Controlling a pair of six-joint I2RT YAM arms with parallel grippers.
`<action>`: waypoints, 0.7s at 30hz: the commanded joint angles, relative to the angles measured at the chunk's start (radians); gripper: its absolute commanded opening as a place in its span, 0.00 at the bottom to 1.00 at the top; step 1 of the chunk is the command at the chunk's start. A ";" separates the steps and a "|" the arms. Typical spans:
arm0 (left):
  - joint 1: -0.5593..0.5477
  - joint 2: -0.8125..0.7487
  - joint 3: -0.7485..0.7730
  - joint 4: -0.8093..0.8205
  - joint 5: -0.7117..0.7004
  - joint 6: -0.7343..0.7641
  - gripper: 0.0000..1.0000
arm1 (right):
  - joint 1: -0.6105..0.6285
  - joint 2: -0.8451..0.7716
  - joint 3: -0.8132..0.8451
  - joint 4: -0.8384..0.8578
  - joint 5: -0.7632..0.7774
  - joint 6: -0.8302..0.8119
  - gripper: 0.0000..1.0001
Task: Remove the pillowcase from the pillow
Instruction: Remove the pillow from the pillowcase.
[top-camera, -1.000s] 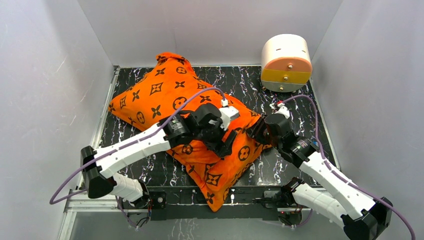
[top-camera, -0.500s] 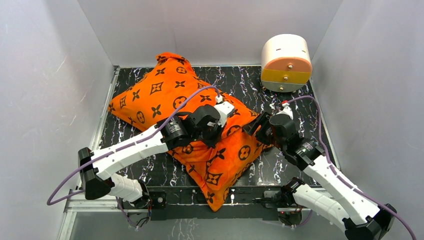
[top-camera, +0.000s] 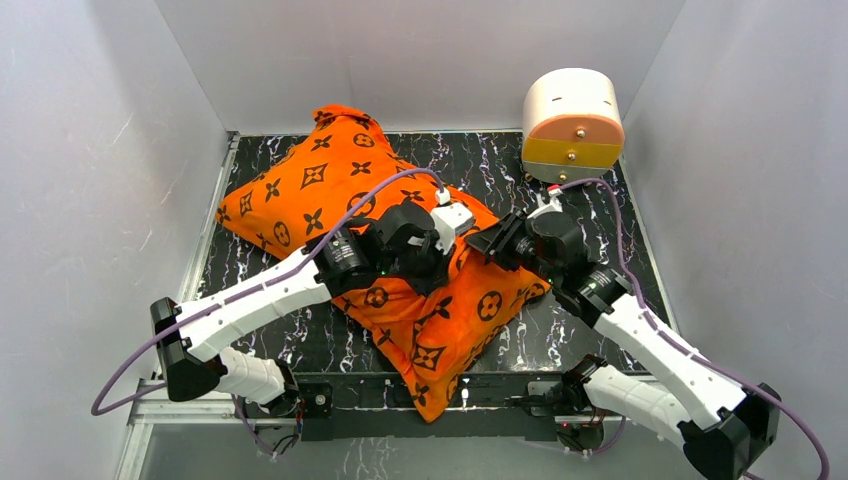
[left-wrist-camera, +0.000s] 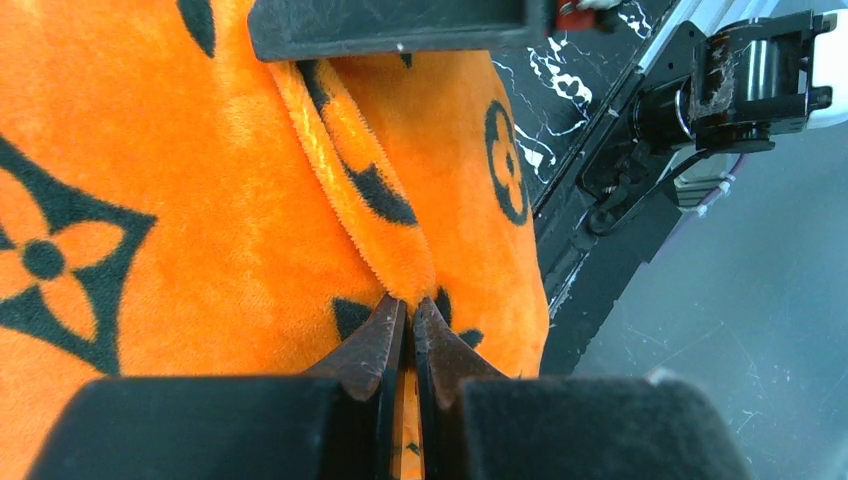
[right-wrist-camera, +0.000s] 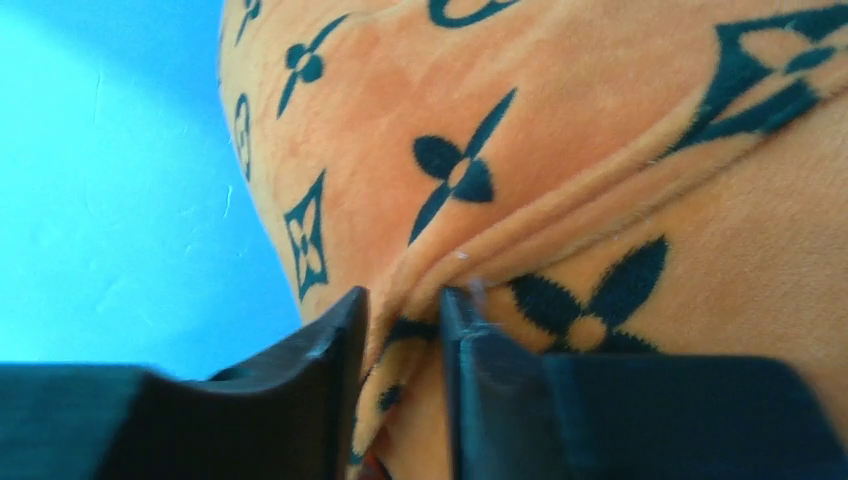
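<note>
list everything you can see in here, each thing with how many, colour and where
pillowcase: one, bright orange with dark brown motifs, lying diagonally across the table from the far left to the near edge
pillow: none showing, hidden inside the cover
drawer box: one, round, cream with an orange and a yellow drawer front, far right corner
table: one, black marble pattern with white veins
walls: white, on three sides
cables: two, purple, one along each arm
arms: two, white and black, bases at the near edge
left gripper: black, shut on a pillowcase fold
right gripper: black, closing on a fold at the right edge
</note>
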 joint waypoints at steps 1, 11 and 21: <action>0.019 -0.054 0.075 0.017 0.017 0.014 0.00 | -0.005 0.031 0.066 0.016 0.060 0.005 0.26; 0.032 -0.108 0.028 0.010 -0.069 0.034 0.85 | -0.015 -0.001 0.132 -0.052 0.124 -0.026 0.00; 0.032 0.039 0.077 0.025 -0.032 0.059 0.89 | -0.016 0.014 0.212 0.013 0.069 -0.030 0.00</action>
